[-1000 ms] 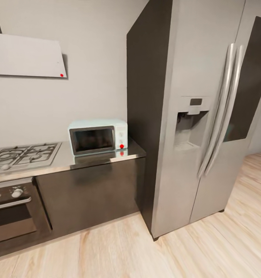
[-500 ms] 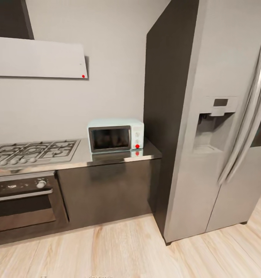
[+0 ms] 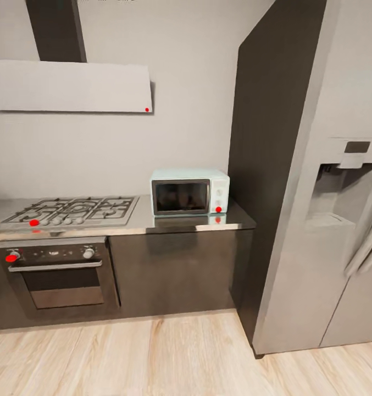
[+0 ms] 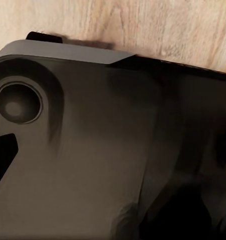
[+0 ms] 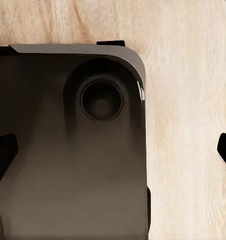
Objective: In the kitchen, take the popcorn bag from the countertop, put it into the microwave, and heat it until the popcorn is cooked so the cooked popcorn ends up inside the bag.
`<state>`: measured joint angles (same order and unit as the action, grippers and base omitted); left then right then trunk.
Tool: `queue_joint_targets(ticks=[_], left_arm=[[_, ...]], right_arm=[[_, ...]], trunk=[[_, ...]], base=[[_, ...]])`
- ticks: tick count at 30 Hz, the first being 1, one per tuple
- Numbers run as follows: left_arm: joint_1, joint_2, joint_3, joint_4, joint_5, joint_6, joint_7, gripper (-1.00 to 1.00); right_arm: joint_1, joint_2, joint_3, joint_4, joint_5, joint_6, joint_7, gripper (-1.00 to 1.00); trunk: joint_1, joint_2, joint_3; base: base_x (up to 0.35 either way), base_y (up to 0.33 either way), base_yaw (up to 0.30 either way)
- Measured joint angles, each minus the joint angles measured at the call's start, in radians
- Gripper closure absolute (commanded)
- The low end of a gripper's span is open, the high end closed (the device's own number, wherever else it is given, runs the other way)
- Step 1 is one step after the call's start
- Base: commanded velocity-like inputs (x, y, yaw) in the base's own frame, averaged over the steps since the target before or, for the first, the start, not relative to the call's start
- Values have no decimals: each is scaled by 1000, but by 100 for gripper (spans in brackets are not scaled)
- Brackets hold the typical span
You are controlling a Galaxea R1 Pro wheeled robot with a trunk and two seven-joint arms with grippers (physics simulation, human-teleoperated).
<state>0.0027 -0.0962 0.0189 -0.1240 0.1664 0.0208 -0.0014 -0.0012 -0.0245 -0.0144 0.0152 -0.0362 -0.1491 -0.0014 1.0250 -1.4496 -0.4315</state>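
The microwave (image 3: pixel 189 191) stands on the counter (image 3: pixel 175 224), at its end beside the tall grey fridge (image 3: pixel 317 181), with its door shut. The gas hob (image 3: pixel 70 210) lies on the counter's other part, above the oven (image 3: pixel 59 275). Both wrist views look down on the robot's dark base (image 4: pixel 92 165) and the wooden floor (image 5: pixel 188 100); whether either hand is released or clenched, I cannot tell.

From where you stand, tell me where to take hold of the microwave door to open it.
No handle shows on the microwave. The dark glass door ends beside the cream knob panel, so that edge is probably the free one. Come from the front and hook the fingers there; the hinge side cannot be confirmed.
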Motion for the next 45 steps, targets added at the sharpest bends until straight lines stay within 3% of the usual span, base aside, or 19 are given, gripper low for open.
queue_joint_targets(ticks=[30,34,38,45], left_arm=[[0,4,0,4,1,0,0,-100],[0,4,0,5,35,0,0,-100],[0,-7,6,9,36,0,0,-100],[0,18,11,9,38,0,0,-100]], right_arm=[[0,1,1,0,1,1,0,-100],[0,0,2,0,1,0,0,-100],[0,0,-2,0,-4,1,0,-100],[0,-1,0,0,-3,2,-4,-100]], trunk=[[0,0,0],[0,0,0],[0,0,0],[0,0,0]], base=[[217,-137,22],[7,-12,0],[0,0,0],[0,0,0]])
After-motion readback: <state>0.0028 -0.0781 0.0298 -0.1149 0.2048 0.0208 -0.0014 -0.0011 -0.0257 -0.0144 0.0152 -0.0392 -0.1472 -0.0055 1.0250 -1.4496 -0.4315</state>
